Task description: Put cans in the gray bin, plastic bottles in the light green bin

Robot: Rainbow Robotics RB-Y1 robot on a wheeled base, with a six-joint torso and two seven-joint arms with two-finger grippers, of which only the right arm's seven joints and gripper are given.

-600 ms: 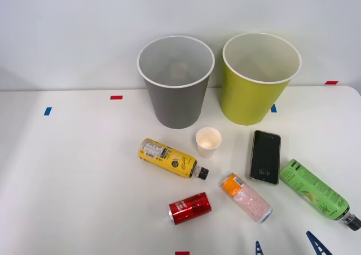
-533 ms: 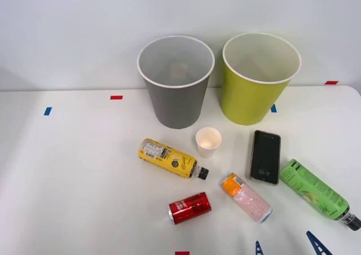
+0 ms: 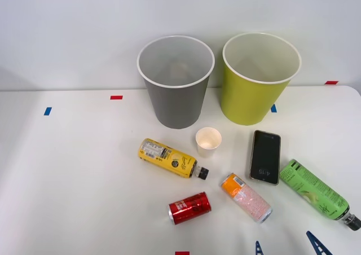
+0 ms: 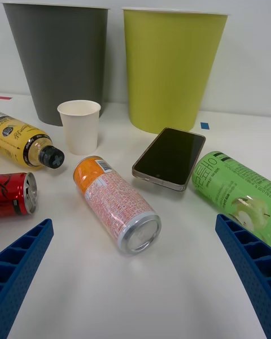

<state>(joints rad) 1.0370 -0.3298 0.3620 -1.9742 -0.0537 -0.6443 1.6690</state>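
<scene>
On the white table (image 3: 67, 170), farthest to the hand's left lies the yellow bottle (image 3: 167, 157), its black cap pointing toward the hand. Next, nearer the hand, the red can (image 3: 189, 207) lies on its side. Behind them the gray bin (image 3: 176, 81) stands upright, with a small white cup (image 3: 208, 141) just in front of it. The orange-and-pink can (image 4: 115, 203) lies straight ahead of the hand (image 4: 135, 285), silver end facing it, untouched. The hand's blue ribbed fingers (image 4: 22, 263) are spread wide apart, holding nothing. Beyond the can a dark phone (image 3: 265, 156) lies flat, and the light green bin (image 3: 259, 77) stands behind it. The green bottle (image 3: 315, 189) lies to the hand's right.
</scene>
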